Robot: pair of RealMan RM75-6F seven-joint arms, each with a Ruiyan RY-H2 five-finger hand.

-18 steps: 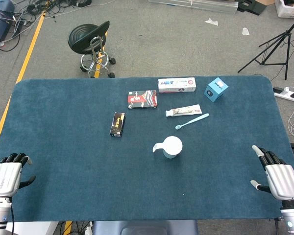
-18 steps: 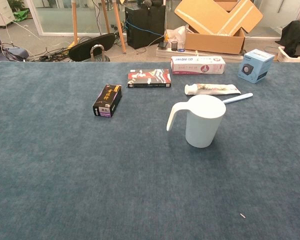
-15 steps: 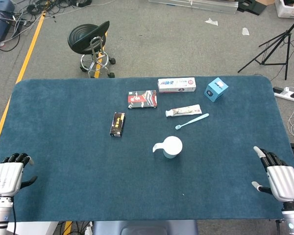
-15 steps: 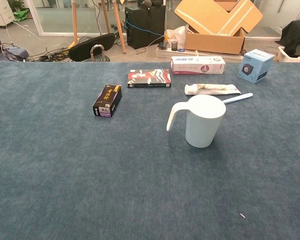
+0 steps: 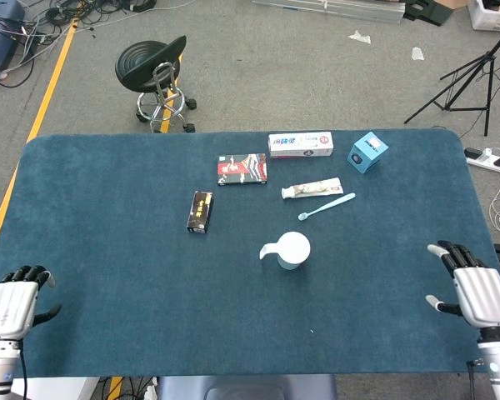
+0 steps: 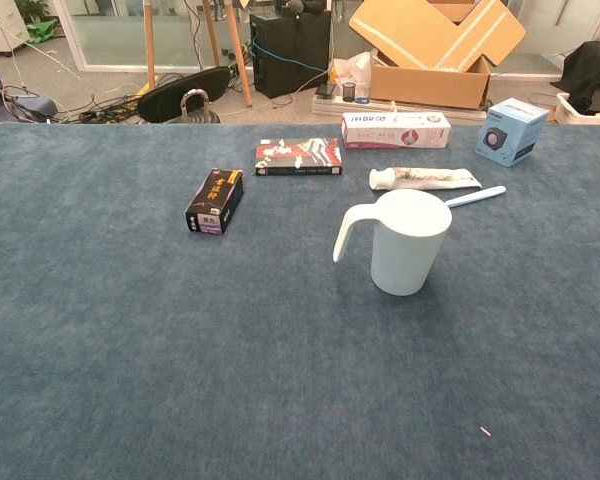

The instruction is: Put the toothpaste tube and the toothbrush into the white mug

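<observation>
The white mug (image 5: pixel 292 249) (image 6: pixel 408 240) stands upright near the table's middle, handle to the left. Behind it lies the toothpaste tube (image 5: pixel 312 190) (image 6: pixel 424 179), white with a pink print. A light blue toothbrush (image 5: pixel 327 206) (image 6: pixel 474 196) lies just in front of the tube, partly hidden by the mug in the chest view. My left hand (image 5: pixel 10 302) is at the near left corner, fingers spread, holding nothing. At the near right edge my right hand (image 5: pixel 475 292) is also spread and empty. Both hands are far from the objects and absent from the chest view.
A black box (image 5: pixel 200 211) lies left of the mug. A dark flat box (image 5: pixel 242 168), a white toothpaste carton (image 5: pixel 300 144) and a blue cube box (image 5: pixel 367 152) sit along the far side. A black stool (image 5: pixel 154 68) stands beyond the table.
My left hand has stayed in place. My right hand has moved a little toward the far side. The objects have not moved.
</observation>
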